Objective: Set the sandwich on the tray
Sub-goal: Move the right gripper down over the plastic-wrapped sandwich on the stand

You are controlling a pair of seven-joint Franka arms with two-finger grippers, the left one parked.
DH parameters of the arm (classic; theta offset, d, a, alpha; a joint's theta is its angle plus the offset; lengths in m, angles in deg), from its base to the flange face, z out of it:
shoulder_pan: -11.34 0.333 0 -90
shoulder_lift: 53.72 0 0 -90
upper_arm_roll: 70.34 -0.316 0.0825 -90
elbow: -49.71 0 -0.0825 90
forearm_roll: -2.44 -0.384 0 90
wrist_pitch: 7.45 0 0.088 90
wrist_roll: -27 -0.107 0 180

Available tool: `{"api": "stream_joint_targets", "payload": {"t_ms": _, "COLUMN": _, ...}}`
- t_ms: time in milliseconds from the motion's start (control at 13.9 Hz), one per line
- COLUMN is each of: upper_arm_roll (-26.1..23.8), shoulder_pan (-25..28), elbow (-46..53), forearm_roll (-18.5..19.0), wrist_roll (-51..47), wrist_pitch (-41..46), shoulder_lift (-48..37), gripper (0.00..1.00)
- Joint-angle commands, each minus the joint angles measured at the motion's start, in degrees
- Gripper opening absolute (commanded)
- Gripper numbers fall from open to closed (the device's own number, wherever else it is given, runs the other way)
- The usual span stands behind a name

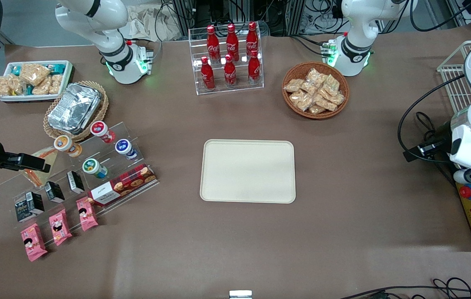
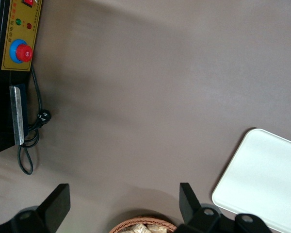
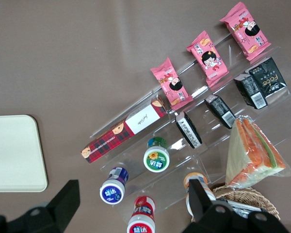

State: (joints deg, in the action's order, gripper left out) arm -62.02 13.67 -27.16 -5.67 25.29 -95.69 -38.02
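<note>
- End effector (image 3: 131,204): fingers spread wide, holding nothing, hovering above the clear tiered rack (image 3: 218,126) at the working arm's end of the worktop (image 1: 343,187).
- In the front view the end effector (image 1: 38,163) shows as a dark body at about 9 o'clock, over the rack's upper step.
- Sandwich (image 3: 252,154): wrapped wedge, on the rack's upper step beside the wicker basket (image 1: 98,120) that holds the foil packs (image 1: 73,109). Orange, green and pale layers on its edge. Front view: partly hidden under the end effector, sandwich (image 1: 40,166) tip visible.
- Tray (image 1: 248,171): cream, flat on the worktop near centre, nothing on it, well apart from the sandwich, roughly at 3 o'clock from the rack in the front view.
- Rack also carries 4 small capped bottles (image 3: 156,158), a plaid biscuit box (image 3: 123,130), 4 black packs (image 3: 222,111) and 3 pink snack packs (image 3: 208,58).
- Cola bottle stand (image 1: 229,56) at 12 o'clock from the tray; round snack basket (image 1: 315,89) at about 1 o'clock.
- White bin of snack packets (image 1: 32,79) sits farther from the front camera than the rack.
</note>
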Motion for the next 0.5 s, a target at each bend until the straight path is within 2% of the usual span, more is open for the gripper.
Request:
{"api": "stream_joint_targets", "payload": {"t_ms": 0, "upper_arm_roll": -0.5, "shoulder_pan": -0.5, "elbow": 0.1, "forearm_roll": 0.8, "wrist_roll": 0.3, "wrist_pitch": -0.3, "shoulder_lift": -0.1, "gripper": 1.00}}
{"api": "stream_joint_targets", "payload": {"t_ms": 432, "upper_arm_roll": -0.3, "shoulder_pan": -1.0, "elbow": -0.6, "forearm_roll": 0.8, "wrist_roll": -0.2, "wrist_pitch": -0.2, "shoulder_lift": -0.1, "gripper": 1.00}}
